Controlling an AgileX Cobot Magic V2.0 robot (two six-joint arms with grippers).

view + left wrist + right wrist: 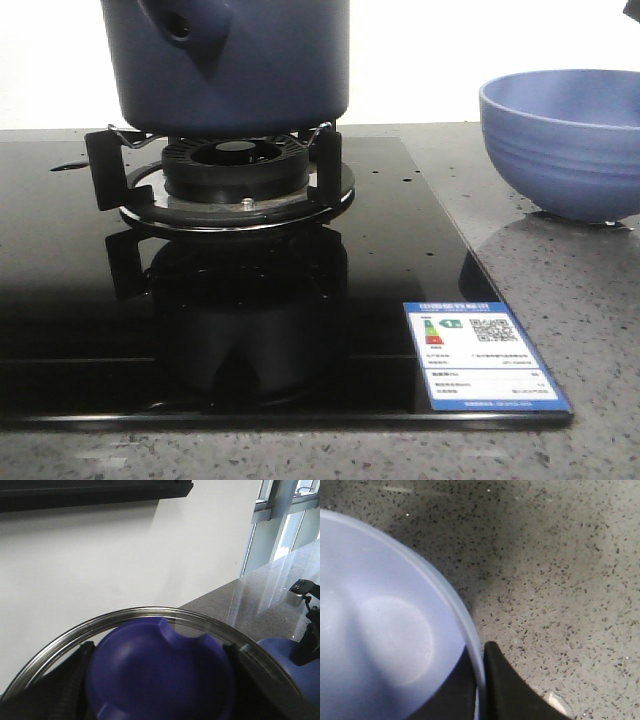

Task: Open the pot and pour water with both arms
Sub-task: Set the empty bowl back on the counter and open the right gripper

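The dark navy pot (230, 62) stands on the burner's supports, its handle lug with the round hole (182, 28) facing me. Its top is cut off in the front view. My left gripper (160, 667) is shut on the blue knob (150, 690) of the glass lid (145, 614). One finger sits on each side of the knob, and the lid is held up in front of the wall. My right gripper (481, 680) is shut on the rim of the periwinkle bowl (380, 630), one finger inside and one outside. The bowl rests on the counter (565, 140). Only a small bit of my right gripper shows in the front view.
The black burner (237, 175) sits on a glossy black cooktop (90, 300) with a blue-and-white label (480, 355) at its front right corner. Speckled grey counter (560, 290) lies to the right. The left wrist view shows a white wall, windows and a black arm part (310, 640).
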